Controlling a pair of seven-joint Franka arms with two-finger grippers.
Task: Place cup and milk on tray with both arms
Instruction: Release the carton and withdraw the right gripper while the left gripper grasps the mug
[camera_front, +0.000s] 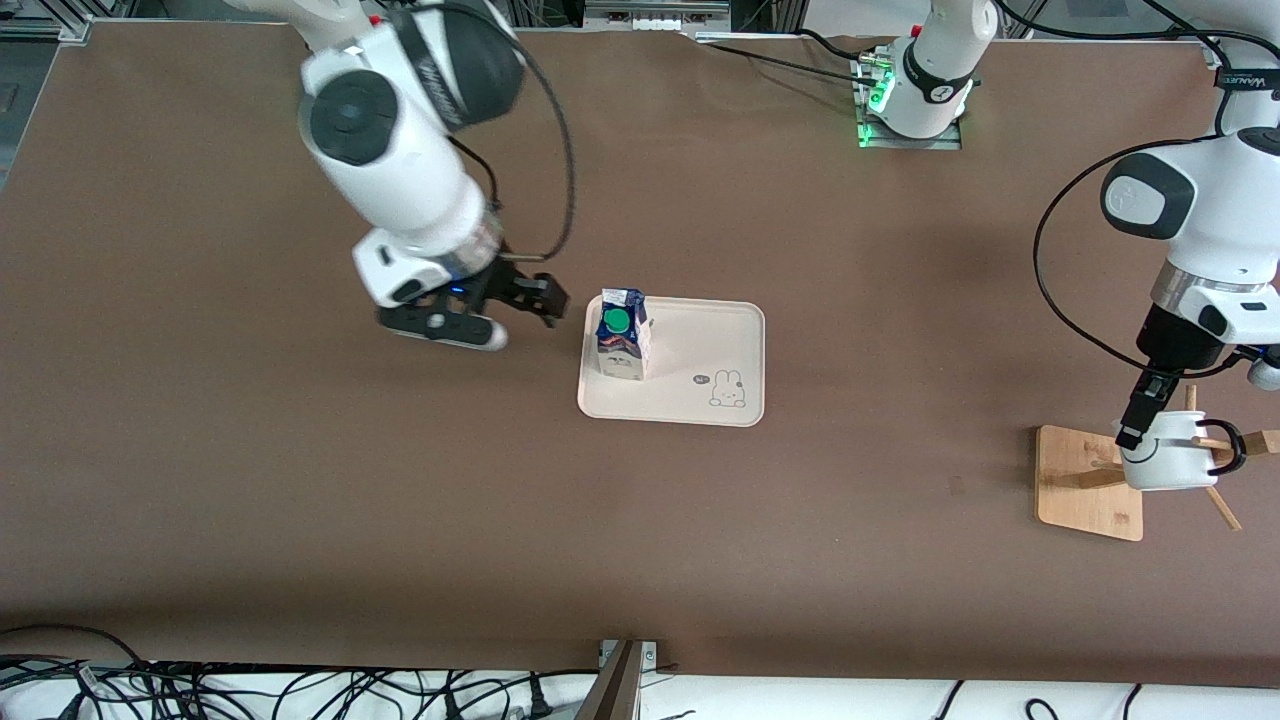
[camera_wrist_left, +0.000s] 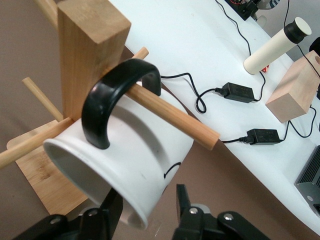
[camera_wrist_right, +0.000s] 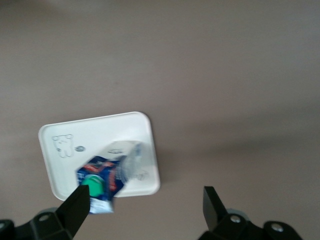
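Note:
The milk (camera_front: 622, 335) stands upright on the tray (camera_front: 700, 350), at the tray's end toward the right arm. My right gripper (camera_front: 535, 300) is open and empty, just off that end of the tray. In the right wrist view it (camera_wrist_right: 145, 207) hangs above the milk (camera_wrist_right: 102, 182) and tray (camera_wrist_right: 100, 140). The cup (camera_front: 1165, 455) hangs by its black handle on a peg of the wooden rack. My left gripper (camera_front: 1135, 430) is at the cup. In the left wrist view its (camera_wrist_left: 146, 202) open fingers straddle the rim wall of the cup (camera_wrist_left: 135, 150), with a gap showing.
The wooden rack base (camera_front: 1085, 480) with its post (camera_wrist_left: 90, 45) and pegs stands at the left arm's end of the table. Off the table there, a white surface holds cables, a bottle (camera_wrist_left: 277, 42) and a wooden block (camera_wrist_left: 295, 90). Cables lie along the table's front edge.

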